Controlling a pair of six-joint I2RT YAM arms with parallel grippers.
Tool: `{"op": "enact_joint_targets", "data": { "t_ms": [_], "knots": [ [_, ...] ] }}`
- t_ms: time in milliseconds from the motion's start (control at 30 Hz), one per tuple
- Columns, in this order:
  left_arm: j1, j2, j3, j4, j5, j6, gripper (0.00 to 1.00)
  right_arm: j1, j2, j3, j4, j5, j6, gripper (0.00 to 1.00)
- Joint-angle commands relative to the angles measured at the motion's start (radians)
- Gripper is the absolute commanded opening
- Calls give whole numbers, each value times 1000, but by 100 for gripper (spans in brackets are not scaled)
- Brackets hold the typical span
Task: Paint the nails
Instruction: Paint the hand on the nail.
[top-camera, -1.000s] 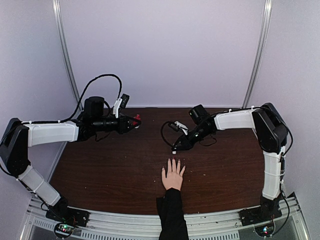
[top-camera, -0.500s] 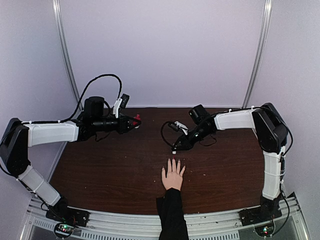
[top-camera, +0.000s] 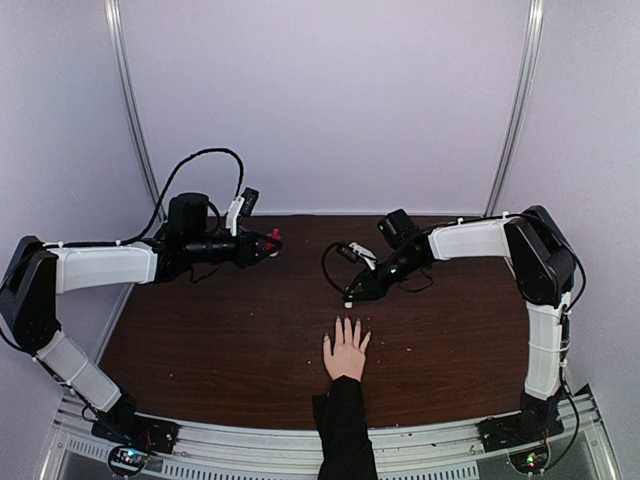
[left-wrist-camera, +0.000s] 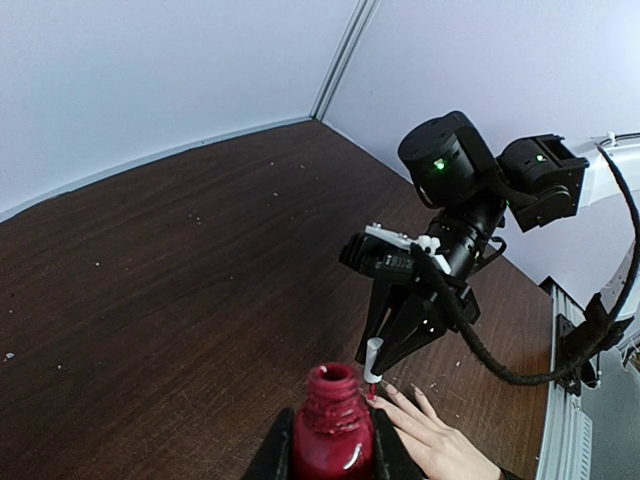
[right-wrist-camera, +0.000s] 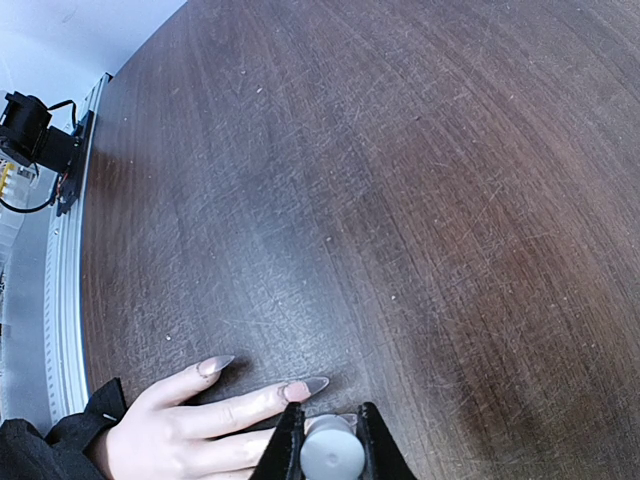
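**A:** There's the hand (top-camera: 346, 352), flat on the dark bench (top-camera: 200, 330), palm down, black sleeve, fingers spread toward the far wall. At the fingertips, the nails (right-wrist-camera: 303, 388) are long and tapered, pale grey, with a pinkish base on the one nearest the right wrist camera.

**B:** And the right pincer (right-wrist-camera: 332, 440) sits just past those fingertips, clamped tight on the white brush cap (right-wrist-camera: 332, 455). From the left wrist the brush tip shows red, right by a fingertip. Touching or not, I cannot tell.

**A:** Over on the left, the left pincer (left-wrist-camera: 332, 452) is closed on the open red polish bottle (left-wrist-camera: 332, 425), well apart from the hand.
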Motion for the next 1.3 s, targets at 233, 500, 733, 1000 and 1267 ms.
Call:
{"op": "enact_joint_targets", "data": {
  "t_ms": [233,500,733,1000,1267],
  "knots": [
    [-2,-18,1,52,5,4,0,2,-77,3,26,13,2,0],
    [-2,-22,0,52,3,4,0,0,-88,-3,31,12,6,0],
    [-2,-22,-2,52,2,4,0,1,-88,-18,15,8,-2,0],
    [-2,-22,-2,52,1,4,0,0,-56,-10,18,21,-3,0],
    [-2,-17,0,54,0,5,0,0,-35,-5,7,38,-5,0]
  ]
}}
